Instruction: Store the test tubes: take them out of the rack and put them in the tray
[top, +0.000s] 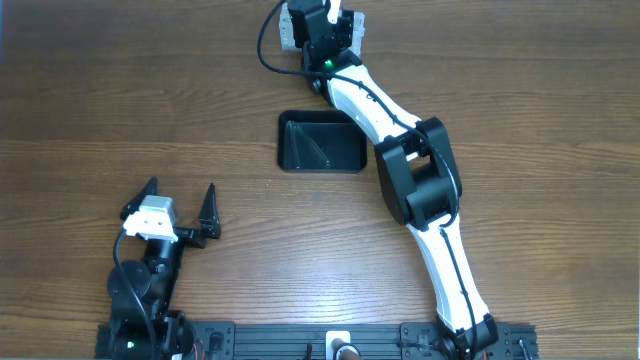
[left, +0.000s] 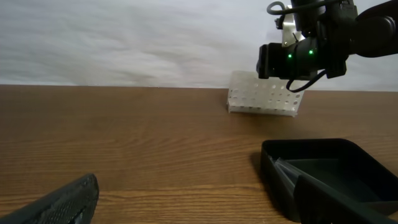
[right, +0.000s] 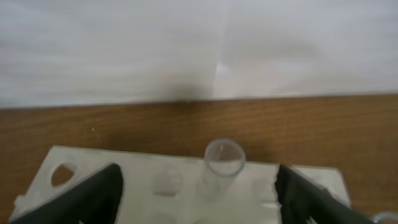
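A white rack (right: 155, 165) stands at the table's far edge, with at least two clear test tubes (right: 224, 158) upright in it. My right gripper (right: 198, 173) hangs open just above the rack, and one tube stands between its two fingers (right: 99, 190), touching neither. From the left wrist view the rack (left: 261, 99) sits under the right arm's wrist (left: 305, 53). The black tray (top: 290, 158) lies mid-table with clear tubes (top: 315, 150) lying inside. My left gripper (top: 180, 205) rests open and empty near the front left, well away from the tray (left: 280, 152).
A white wall rises right behind the rack. Bare wooden table surrounds the tray on all sides. The right arm's links (top: 415, 170) pass just to the right of the tray.
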